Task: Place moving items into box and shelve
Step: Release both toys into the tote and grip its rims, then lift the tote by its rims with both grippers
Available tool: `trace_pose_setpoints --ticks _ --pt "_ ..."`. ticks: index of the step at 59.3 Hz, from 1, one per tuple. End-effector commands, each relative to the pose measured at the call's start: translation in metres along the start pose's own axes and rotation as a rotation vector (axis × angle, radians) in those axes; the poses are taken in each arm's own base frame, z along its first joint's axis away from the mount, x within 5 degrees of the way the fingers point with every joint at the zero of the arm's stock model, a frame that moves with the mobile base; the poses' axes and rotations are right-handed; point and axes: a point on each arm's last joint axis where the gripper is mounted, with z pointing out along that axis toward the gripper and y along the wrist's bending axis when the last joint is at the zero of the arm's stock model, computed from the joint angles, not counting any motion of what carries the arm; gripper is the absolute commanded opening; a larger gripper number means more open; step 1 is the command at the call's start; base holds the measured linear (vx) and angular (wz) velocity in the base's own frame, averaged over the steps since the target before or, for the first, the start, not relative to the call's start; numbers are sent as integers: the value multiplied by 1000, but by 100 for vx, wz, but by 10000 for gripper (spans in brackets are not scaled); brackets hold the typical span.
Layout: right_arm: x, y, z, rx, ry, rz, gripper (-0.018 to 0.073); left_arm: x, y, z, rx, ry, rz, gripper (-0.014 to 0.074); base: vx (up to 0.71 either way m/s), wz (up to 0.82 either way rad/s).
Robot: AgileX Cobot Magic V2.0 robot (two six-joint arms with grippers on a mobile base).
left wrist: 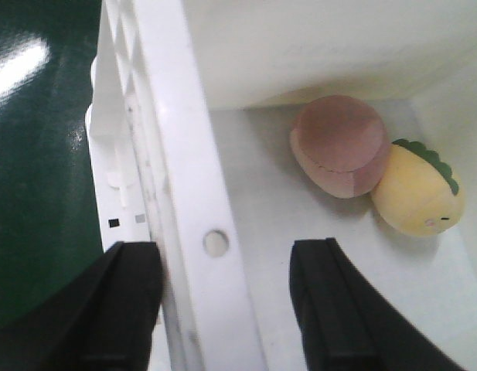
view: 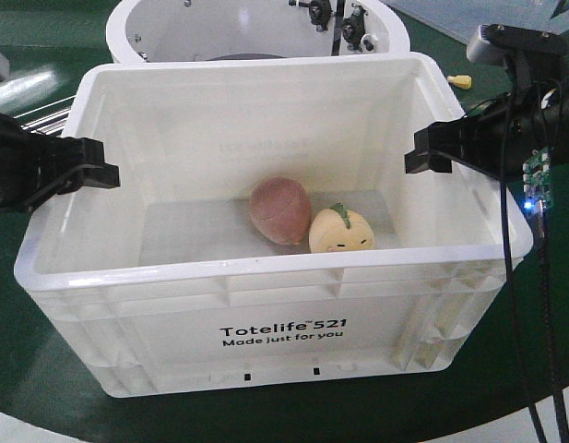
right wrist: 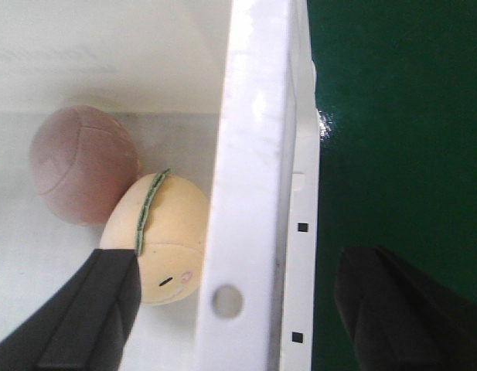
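So, the big white rectangular plastic tote with the ribbed rim and the black "Totelife 521 Made just for you" print is sitting upright on the dark green tabletop, printed side facing the front camera. Both plush toys are already inside it, down on the floor of the tote, a bit right of centre and toward the far wall. The reddish-brown egg-shaped plush with the seams is on the left and the yellow egg-shaped plush with the green spiky ridge and little face is on its right. They're pressed right up against each other, and the yellow one's face points toward the front. The left gripper is at the tote's left side wall with its jaws spread wide. The wrist view shows one black finger outside the rim and the other inside, so it's straddling the wall rather than clamping it. The inner finger clearly isn't touching the wall; the outer one is so close that I can't tell if it touches. The right gripper is mirrored on the right wall, also spread wide, with one finger inside near the yellow plush and one outside over the green surface. Neither finger touches the rim. Behind the tote there's a white round drum-shaped housing, and a small yellow object lies on the table off to the right, too small to make out.
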Motion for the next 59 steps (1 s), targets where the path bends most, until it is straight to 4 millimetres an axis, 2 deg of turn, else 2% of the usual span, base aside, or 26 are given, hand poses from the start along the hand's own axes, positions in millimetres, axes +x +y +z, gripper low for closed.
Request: trace_pose_setpoints --ticks 1,7,12,16,23,26,27,48,59 --pt "-9 3 -7 -22 -66 5 526 -8 -6 2 45 -29 -30 470 0 0" --pt "-9 3 -6 -22 -62 6 417 -9 -4 12 36 -6 -38 466 0 0" --pt "-8 3 -5 -23 -49 6 301 -10 -3 15 32 -9 -41 426 0 0" --pt "-7 3 -5 -23 -37 6 194 -11 -2 15 32 -14 -42 353 0 0" --pt "-6 3 -5 -29 -25 11 -16 -10 -3 15 34 -9 -42 121 0 0" --pt "-6 4 -5 -40 -26 23 -15 -10 -3 15 34 -7 -42 -5 0 0" --pt "-6 5 -5 -46 -28 29 -13 -10 -3 15 34 -7 -40 -10 0 0" --pt "-6 10 -6 -104 -24 84 -6 -11 -3 14 36 -21 -31 -8 0 0" --pt "-7 11 -11 -106 -50 77 -6 -15 -8 -4 50 -117 -17 -7 0 0"
